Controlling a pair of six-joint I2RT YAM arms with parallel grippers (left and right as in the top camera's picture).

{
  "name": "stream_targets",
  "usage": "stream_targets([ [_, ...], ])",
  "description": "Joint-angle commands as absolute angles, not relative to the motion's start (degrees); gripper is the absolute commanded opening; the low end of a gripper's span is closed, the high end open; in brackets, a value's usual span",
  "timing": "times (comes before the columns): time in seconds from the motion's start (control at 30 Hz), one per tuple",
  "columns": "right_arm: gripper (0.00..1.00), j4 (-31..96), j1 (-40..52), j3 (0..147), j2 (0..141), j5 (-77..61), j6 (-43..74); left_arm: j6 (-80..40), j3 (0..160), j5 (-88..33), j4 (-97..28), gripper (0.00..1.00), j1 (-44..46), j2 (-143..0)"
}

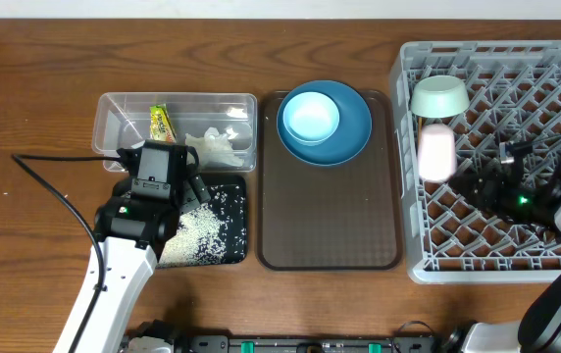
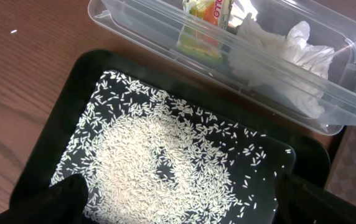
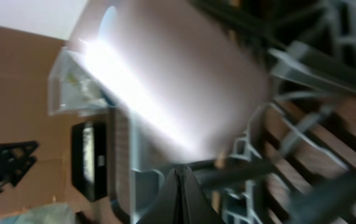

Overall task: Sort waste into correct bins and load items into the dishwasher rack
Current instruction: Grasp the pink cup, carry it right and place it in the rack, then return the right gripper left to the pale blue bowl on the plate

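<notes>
The clear container (image 1: 114,103) holds the yellow-green wrapper (image 1: 162,122) and the white tissue (image 1: 214,145). The black tray (image 1: 236,186) holds the loose rice (image 1: 197,230). My left gripper (image 1: 190,191) hovers open and empty over the rice (image 2: 159,162), its fingertips apart (image 2: 184,199). The mint-green bowl (image 1: 439,96) and pink cup (image 1: 437,153) sit in the grey rack (image 1: 496,250). My right gripper (image 1: 469,182) is shut and empty (image 3: 181,186), just right of the pink cup (image 3: 184,68). The light blue bowl (image 1: 310,116) sits on the dark blue plate (image 1: 354,132). Chopsticks are in the grey rack.
The plate and bowl rest at the back of a brown serving tray (image 1: 330,216) between the black tray and the rack. In the left wrist view the clear container (image 2: 134,31) lies just beyond the black tray (image 2: 60,106). A black cable (image 1: 55,191) runs left of my left arm.
</notes>
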State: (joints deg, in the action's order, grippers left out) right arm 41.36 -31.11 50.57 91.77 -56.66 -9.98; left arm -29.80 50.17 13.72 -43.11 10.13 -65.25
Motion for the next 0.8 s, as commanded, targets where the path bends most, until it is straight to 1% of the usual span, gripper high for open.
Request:
stream_targets([
  [0.0, 0.01, 42.3, -32.6, 50.2, 92.0, -51.8, -10.8, -29.5, 50.5, 14.7, -43.2, 0.98, 9.8, -65.5],
  [0.23, 0.01, 43.8, -34.5, 50.5, 90.8, -51.6, -10.6, -29.5, 50.5, 14.7, -43.2, 0.98, 9.8, -65.5],
  [0.47, 0.01, 43.8, -33.6, 55.4, 84.4, -51.4, -4.6, -29.5, 50.5, 14.7, -43.2, 0.98, 9.8, -65.5],
  [0.57, 0.01, 43.8, -30.7, 58.4, 80.3, -49.2, -3.0, -29.5, 50.5, 14.7, -43.2, 0.98, 9.8, -65.5],
  [0.63, 0.01, 43.7, -27.6, 60.2, 77.5, -45.2, -2.1, -29.5, 50.5, 14.7, -43.2, 0.98, 9.8, -65.5],
  [0.77, 0.01, 43.0, -17.7, 62.8, 72.5, -33.5, -0.7, -29.5, 50.5, 14.7, -43.2, 0.98, 9.8, -65.5],
])
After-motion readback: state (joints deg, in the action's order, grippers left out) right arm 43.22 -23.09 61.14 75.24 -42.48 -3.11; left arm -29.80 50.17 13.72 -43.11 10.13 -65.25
